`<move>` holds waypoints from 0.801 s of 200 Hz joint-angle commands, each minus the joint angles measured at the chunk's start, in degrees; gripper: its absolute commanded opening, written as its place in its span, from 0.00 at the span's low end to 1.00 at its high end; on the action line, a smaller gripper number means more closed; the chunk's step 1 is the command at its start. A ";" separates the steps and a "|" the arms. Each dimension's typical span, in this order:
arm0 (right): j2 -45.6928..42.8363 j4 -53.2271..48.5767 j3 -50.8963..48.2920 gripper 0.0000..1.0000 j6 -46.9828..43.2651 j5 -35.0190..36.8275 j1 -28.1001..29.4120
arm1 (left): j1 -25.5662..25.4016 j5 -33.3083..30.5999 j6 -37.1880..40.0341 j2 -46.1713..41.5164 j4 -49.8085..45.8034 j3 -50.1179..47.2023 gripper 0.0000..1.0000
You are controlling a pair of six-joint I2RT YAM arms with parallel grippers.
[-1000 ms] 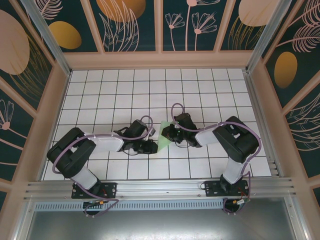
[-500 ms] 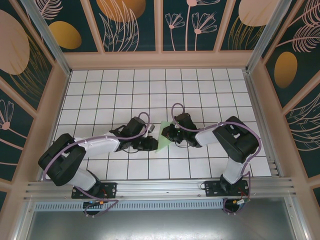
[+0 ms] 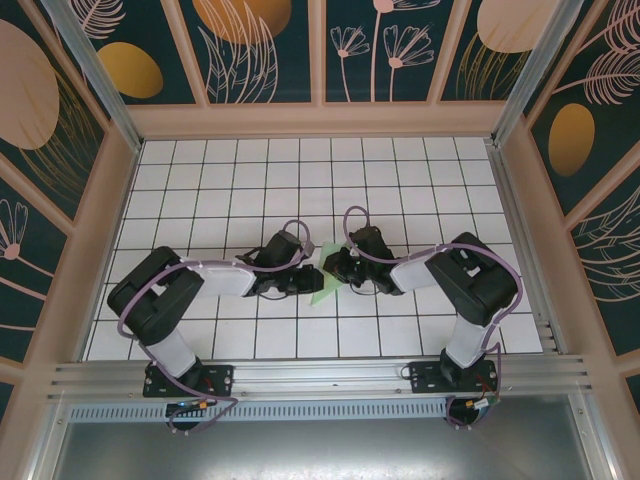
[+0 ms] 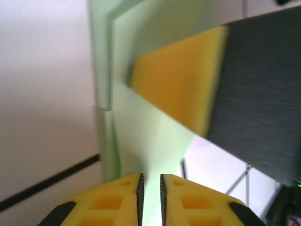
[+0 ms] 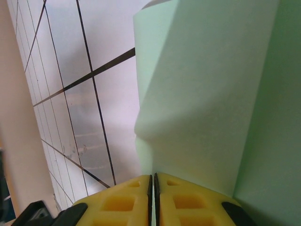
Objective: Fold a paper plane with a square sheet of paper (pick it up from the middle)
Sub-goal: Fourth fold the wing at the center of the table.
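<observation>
**Item 1, left of centre.** The left end effector reached rightward, low over the white grid-tiled worktop. It was slightly open and still closing. In the left wrist view its yellow pads stood almost together, with a pale green edge running up between them. This was judged not yet a pinch on the paper.

**Item 2, centre.** The square sheet of paper was pale mint green, plain and already partly folded, with layered flaps and creases showing in both wrist views. It sat between the two end effectors near the middle of the worktop. From above, only a small green wedge of it was exposed.

**Item 3, right of centre.** The right end effector faced the left one across the sheet. It was clamped on a folded edge of the paper, with its jaws meeting on the green layer in the right wrist view. One of its yellow-padded fingers lay across the sheet in the left wrist view.

**Step in hand (judgement).** This was mid-fold. The right arm gripped the sheet and the left was closing on it to bring a flap over or to set a crease, and no dart shape was finished.

**Next move (judgement).** One grip should hold the sheet steady while the other draws its flap to the centre line and presses it flat. Uneven pulling would risk a tear or a skewed crease.

**Writing and brands.** None was legible on the paper, the arms or the worktop.
</observation>
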 commanded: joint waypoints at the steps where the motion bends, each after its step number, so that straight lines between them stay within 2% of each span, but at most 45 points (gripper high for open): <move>1: 1.64 -8.52 -1.64 0.15 -0.39 3.65 0.53 | -0.17 -4.36 -0.58 2.31 -2.10 -0.49 0.18; 33: -0.84 -12.88 1.50 0.15 -3.32 4.70 -1.01 | -0.10 -7.99 1.05 1.36 -6.08 -3.66 0.10; 83: -7.35 -15.84 4.95 0.17 -8.67 4.64 -5.16 | -0.14 -7.80 1.48 0.91 -4.39 -8.35 0.05; 126: -12.72 -13.51 3.68 0.16 -9.09 3.65 -3.63 | -0.10 -8.06 2.82 1.18 -5.85 -6.26 0.04; 160: -12.35 -11.80 2.28 0.11 -8.42 3.61 -0.53 | -0.14 -7.89 3.11 1.04 -6.07 -5.78 0.04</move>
